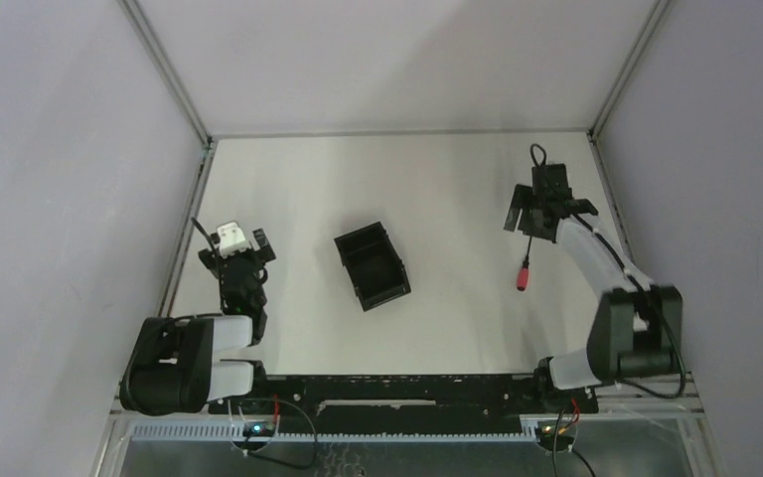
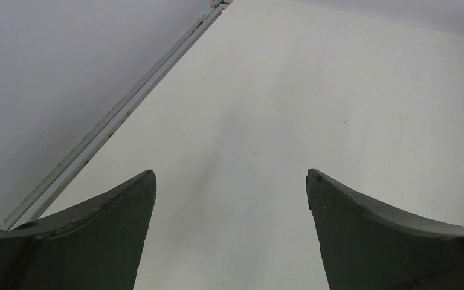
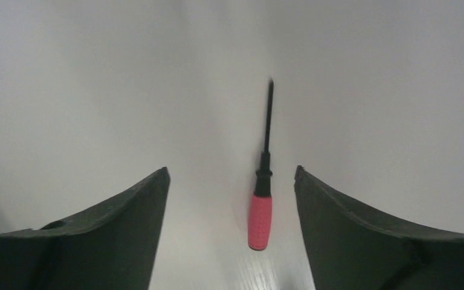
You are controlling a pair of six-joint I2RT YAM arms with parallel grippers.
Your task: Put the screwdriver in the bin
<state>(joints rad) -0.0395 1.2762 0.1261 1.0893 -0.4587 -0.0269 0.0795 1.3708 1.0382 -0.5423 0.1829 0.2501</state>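
Hovering over small screwdriver (image 3: 264, 175) with red handle and thin dark shaft, your right tool (image 3: 231, 171) is spread wide, grasping nothing. Screwdriver lies flat on white desk (image 1: 437, 179), to right of black rectangular plastic bin (image 1: 350, 274), well apart from it. Probably light, stiff and round, so it may roll or slip. Better you take red handle, across its width. Left tool (image 2: 231, 173) also released, empty.

Carries on the flat off-white table (image 1: 288, 189) 2 loose things, both resting directly on its surface: a black open-topped bin (image 1: 372, 265) set askew near the middle and, well apart to its right, a screwdriver (image 1: 523, 278) lying flat, red handle toward the near edge, dark shaft pointing away.
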